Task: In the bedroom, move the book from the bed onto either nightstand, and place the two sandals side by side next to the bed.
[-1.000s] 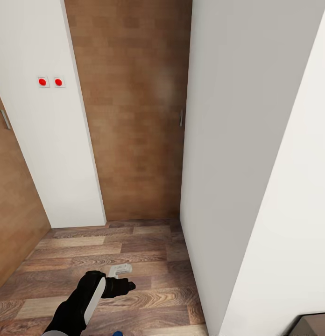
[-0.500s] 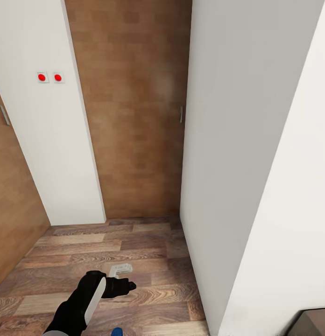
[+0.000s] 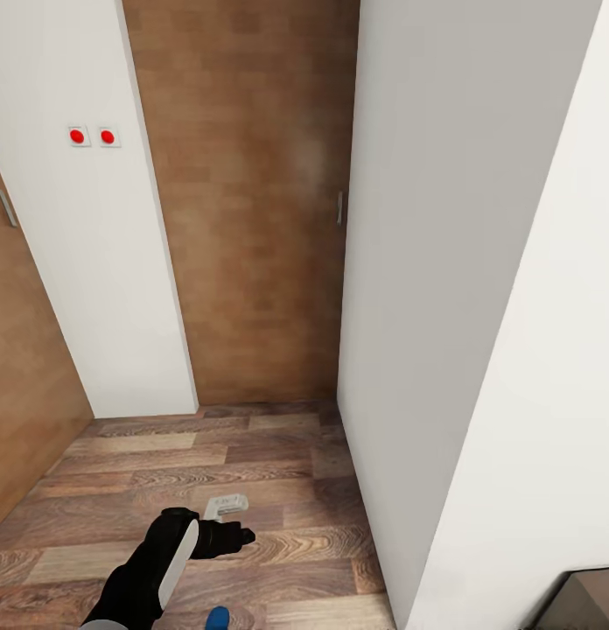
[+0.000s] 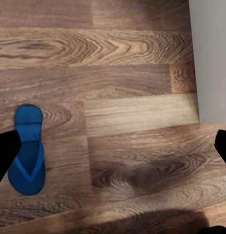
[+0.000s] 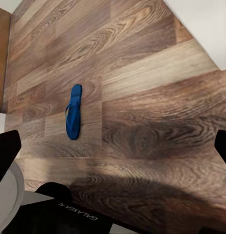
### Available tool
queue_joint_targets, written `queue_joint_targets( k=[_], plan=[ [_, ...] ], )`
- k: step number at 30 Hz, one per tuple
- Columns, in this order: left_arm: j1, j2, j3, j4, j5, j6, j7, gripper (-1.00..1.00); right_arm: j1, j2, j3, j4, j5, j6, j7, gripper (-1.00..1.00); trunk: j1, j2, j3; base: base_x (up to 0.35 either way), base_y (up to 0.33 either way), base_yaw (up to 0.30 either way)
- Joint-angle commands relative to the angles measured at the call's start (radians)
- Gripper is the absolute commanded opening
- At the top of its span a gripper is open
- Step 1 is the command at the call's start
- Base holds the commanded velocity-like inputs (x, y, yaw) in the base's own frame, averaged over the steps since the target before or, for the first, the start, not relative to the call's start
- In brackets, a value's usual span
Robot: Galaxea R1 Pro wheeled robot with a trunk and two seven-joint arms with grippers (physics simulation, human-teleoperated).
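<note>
Head view, left to right. Tan wooden door (image 3: 24,385) at far left, a metal handle on it. Next, a white wall panel (image 3: 94,262) with two red buttons (image 3: 92,136) set side by side. A second tan door (image 3: 252,201) stands behind, at the end of a narrow passage, handle at its right edge. White wall (image 3: 427,262) takes up the right side; a dark brown corner of some furniture (image 3: 584,599) shows at bottom right, too little to name.

Wood-plank floor (image 3: 252,455) below. Left arm (image 3: 151,569) reaches forward low over it, black with a white panel; left gripper (image 3: 227,535) points ahead, and the robot's jaws cannot be judged from here. A blue sandal (image 3: 218,619) peeks in at the bottom edge, just right of the arm.

Left wrist view: jaws spread wide, dark fingertips (image 4: 5,156) far apart, nothing between them. The sandal (image 4: 27,148) lies flat on the floor beside one fingertip.

Right wrist view: jaws likewise spread, empty. The sandal (image 5: 73,112) lies flat on the planks, well ahead.
</note>
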Motion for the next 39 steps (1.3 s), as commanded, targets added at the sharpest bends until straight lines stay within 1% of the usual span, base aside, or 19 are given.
queue_joint_targets(
  k=[1, 6, 11, 16, 19, 22, 28, 29, 33, 39],
  plan=[
    [0.000, 0.000, 0.000, -0.001, 0.007, 0.005, 0.003, 1.00, 0.000, 0.000, -0.001, -0.001, -0.008, 0.010, 0.002, 1.00, 0.004, -0.008, -0.004, 0.000, 0.000, 0.000],
    [0.000, 0.000, 0.000, -0.001, 0.007, 0.005, 0.003, 1.00, 0.000, -0.003, -0.003, -0.004, -0.009, 0.013, 0.002, 1.00, 0.023, -0.043, -0.020, 0.000, 0.000, 0.000],
    [0.000, 0.000, 0.000, -0.001, 0.007, 0.005, 0.003, 1.00, 0.001, -0.008, -0.008, -0.028, -0.010, 0.039, 0.003, 1.00, 0.042, -0.078, -0.035, 0.000, 0.000, 0.000],
    [0.000, 0.000, 0.000, -0.001, 0.007, 0.005, 0.003, 1.00, 0.001, -0.007, -0.009, -0.102, -0.010, 0.109, 0.003, 1.00, 0.061, -0.113, -0.051, 0.000, 0.000, 0.000],
    [0.000, 0.000, 0.000, -0.001, 0.007, 0.005, 0.003, 1.00, 0.001, -0.007, -0.010, -0.172, -0.010, 0.176, 0.003, 1.00, 0.073, -0.134, -0.061, 0.000, 0.000, 0.000],
    [0.000, 0.000, 0.000, -0.001, 0.007, 0.005, 0.003, 1.00, 0.001, -0.006, -0.016, -0.222, -0.010, 0.233, 0.003, 1.00, 0.084, -0.155, -0.070, 0.000, 0.000, 0.000],
    [0.000, 0.000, 0.000, -0.001, 0.007, 0.005, 0.003, 1.00, 0.001, -0.006, -0.054, -0.273, -0.011, 0.305, 0.002, 1.00, 0.107, -0.197, -0.089, 0.000, 0.000, 0.000],
    [0.000, 0.000, 0.000, -0.001, 0.007, 0.005, 0.003, 1.00, 0.000, -0.005, -0.062, -0.285, -0.011, 0.326, 0.002, 1.00, 0.111, -0.204, -0.092, 0.000, 0.000, 0.000],
    [0.000, 0.000, 0.000, -0.001, 0.007, 0.005, 0.003, 1.00, 0.000, -0.006, -0.072, -0.321, -0.011, 0.383, 0.002, 1.00, 0.126, -0.232, -0.104, 0.000, 0.000, 0.000],
    [0.000, 0.002, 0.001, -0.001, 0.007, 0.005, 0.003, 1.00, 0.000, -0.006, -0.076, -0.368, -0.011, 0.425, 0.001, 1.00, 0.149, -0.274, -0.123, 0.000, 0.000, 0.000]
  ],
)
